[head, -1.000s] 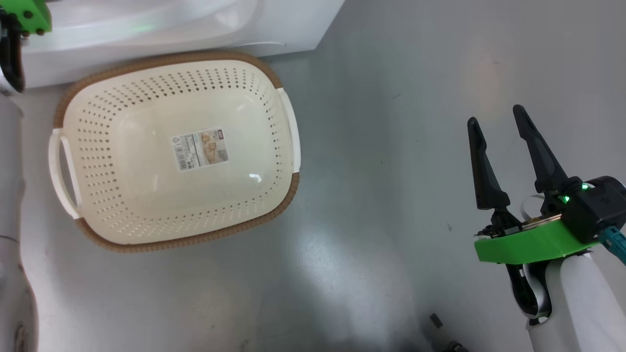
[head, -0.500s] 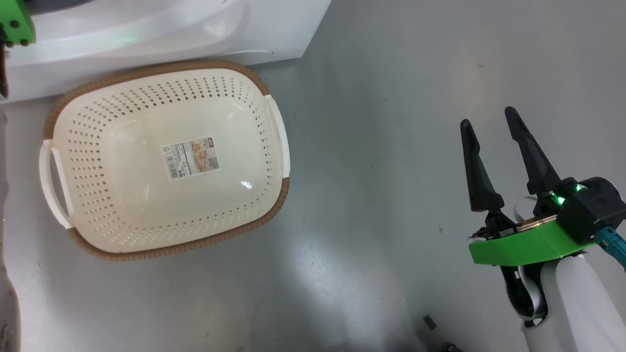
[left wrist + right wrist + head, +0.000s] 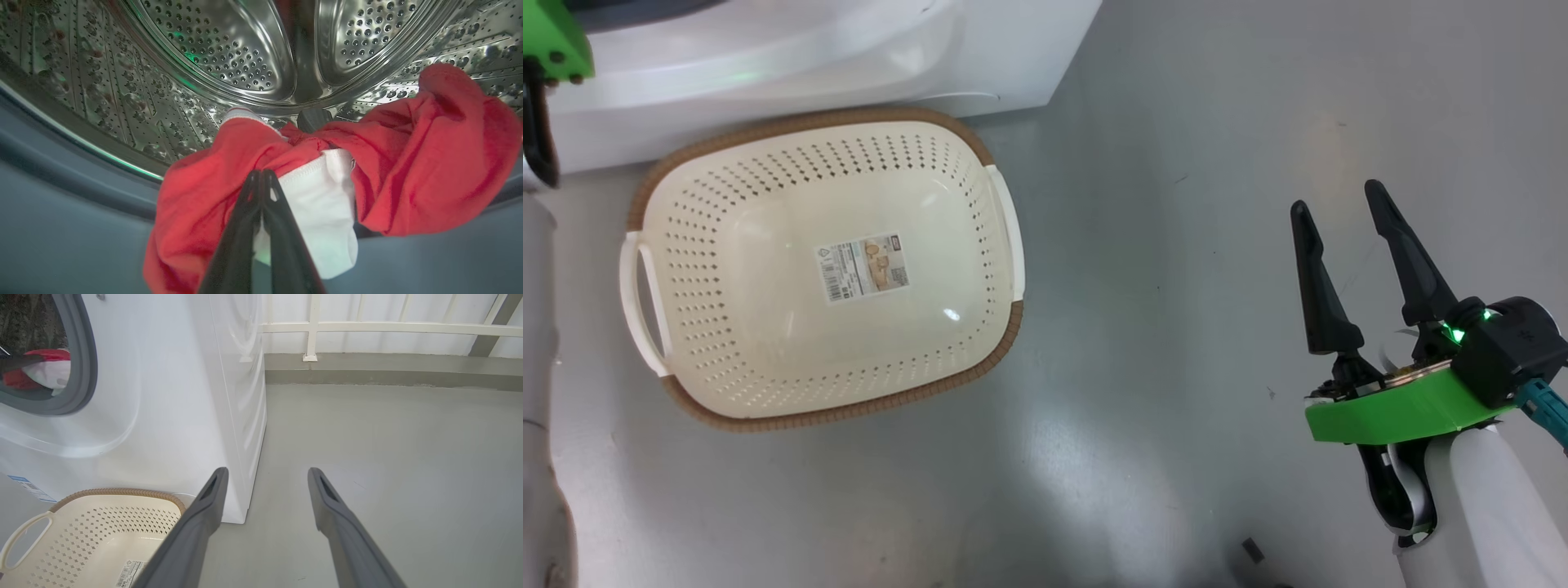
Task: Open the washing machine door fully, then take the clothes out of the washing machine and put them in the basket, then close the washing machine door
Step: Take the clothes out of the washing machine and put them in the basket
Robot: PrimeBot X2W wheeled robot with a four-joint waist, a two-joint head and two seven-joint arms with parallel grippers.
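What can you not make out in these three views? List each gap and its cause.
- Left wrist view: the bottom edge cuts off the lower end of the red garment; the shut fingers of the left tool cover how much cloth they pinch.
- Head view: the print on the paper label in the basket is too small to read.
- Right wrist view: the left edge cuts off most of the drum behind the grey gasket.

We see a bare laundry corner: a white front-loading washing machine point(image 3: 175, 400) stands on a grey painted floor point(image 3: 388, 457), a perforated basket point(image 3: 792, 159) beside it, white railing point(image 3: 388, 328) behind.
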